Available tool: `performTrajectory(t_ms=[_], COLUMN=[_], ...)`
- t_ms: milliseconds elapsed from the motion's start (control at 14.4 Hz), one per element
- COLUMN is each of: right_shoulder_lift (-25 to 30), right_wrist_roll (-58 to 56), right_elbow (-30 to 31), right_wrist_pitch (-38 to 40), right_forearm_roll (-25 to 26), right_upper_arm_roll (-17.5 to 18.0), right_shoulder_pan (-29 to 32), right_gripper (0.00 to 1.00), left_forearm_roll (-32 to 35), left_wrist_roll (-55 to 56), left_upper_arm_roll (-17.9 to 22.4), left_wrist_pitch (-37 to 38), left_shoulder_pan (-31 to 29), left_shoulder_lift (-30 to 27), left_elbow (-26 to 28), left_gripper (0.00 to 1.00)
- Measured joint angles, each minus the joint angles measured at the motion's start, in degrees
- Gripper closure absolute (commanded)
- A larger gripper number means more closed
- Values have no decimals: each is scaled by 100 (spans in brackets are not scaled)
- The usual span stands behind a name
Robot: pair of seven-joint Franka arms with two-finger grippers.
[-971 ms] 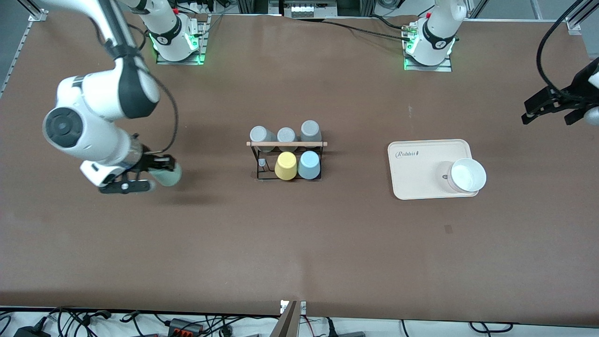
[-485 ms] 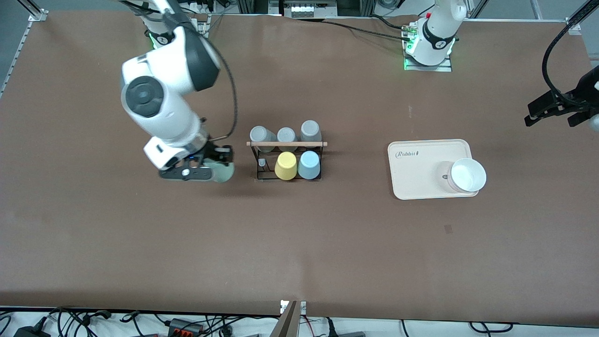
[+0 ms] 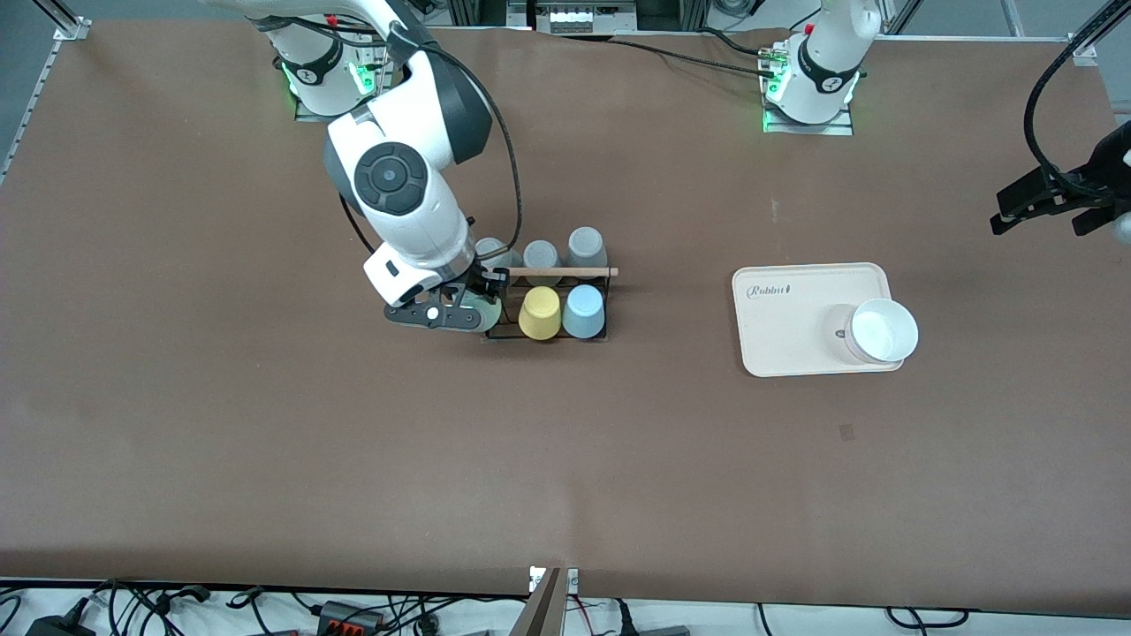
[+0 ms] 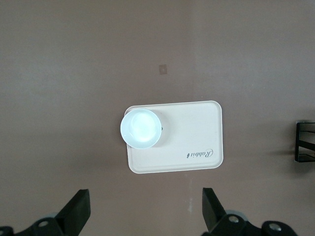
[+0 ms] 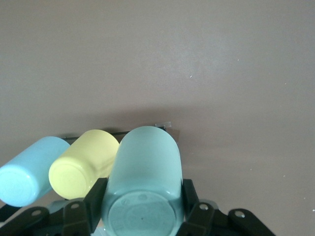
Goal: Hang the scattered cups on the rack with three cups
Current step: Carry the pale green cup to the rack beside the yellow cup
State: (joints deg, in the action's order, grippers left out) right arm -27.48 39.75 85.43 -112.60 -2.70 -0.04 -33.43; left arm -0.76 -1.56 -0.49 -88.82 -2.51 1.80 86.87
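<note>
Mint green cup point(image 3: 484, 311): you had it pinched in the right claw point(image 3: 459, 311), base toward the wrist camera, with one finger point(image 5: 93, 202) pressed on each side of it. The right claw was over the rack point(image 3: 541, 300), at the end of the rack toward the right arm's end of the worktop point(image 3: 265, 442). In the right wrist view the mint green cup point(image 5: 142, 182) sat just beside the yellow cup point(image 5: 83, 164), with the light blue cup point(image 5: 29, 169) next along.

On the rack, the yellow cup point(image 3: 540, 313) and the light blue cup point(image 3: 583, 311) stood side by side, mouth down, in the row nearer the front camera. Three grey cups point(image 3: 586, 246) occupied the row farther from that camera, under the wooden rod point(image 3: 565, 271) across the rack's top; the right arm partly hid the one at the right arm's end.

Your left claw point(image 3: 1051, 205) waited, spread wide and holding nothing, well apart from the rack over the worktop's edge at the left arm's end. Its wrist view showed both fingers point(image 4: 78, 214) standing apart above the cream tray point(image 4: 192, 142).

The cream tray point(image 3: 786, 327) lay well apart from the rack, toward the left arm's end, and carried a white bowl point(image 3: 881, 330) at its corner nearest the front camera.
</note>
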Motion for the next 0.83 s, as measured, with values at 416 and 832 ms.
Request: performTrajectory(t_ms=[416,832], right_shoulder_lift=[-218,-388], right_wrist_roll=[233,323], right_elbow=[-22,-72], right_wrist_pitch=[-10,-10], right_forearm_roll=[-1,-1], right_upper_arm_roll=[-3,-4], right_shoulder_pan=[-146,-154], right_gripper=[65,65], left_forearm_roll=[0,0], left_wrist_roll=[0,1], left_upper_arm_roll=[-11,-12], left_wrist_pitch=[125,137], left_shoulder_pan=[0,0], left_shoulder_lift=[1,2], left_elbow=[-191,-202], left_gripper=[0,0])
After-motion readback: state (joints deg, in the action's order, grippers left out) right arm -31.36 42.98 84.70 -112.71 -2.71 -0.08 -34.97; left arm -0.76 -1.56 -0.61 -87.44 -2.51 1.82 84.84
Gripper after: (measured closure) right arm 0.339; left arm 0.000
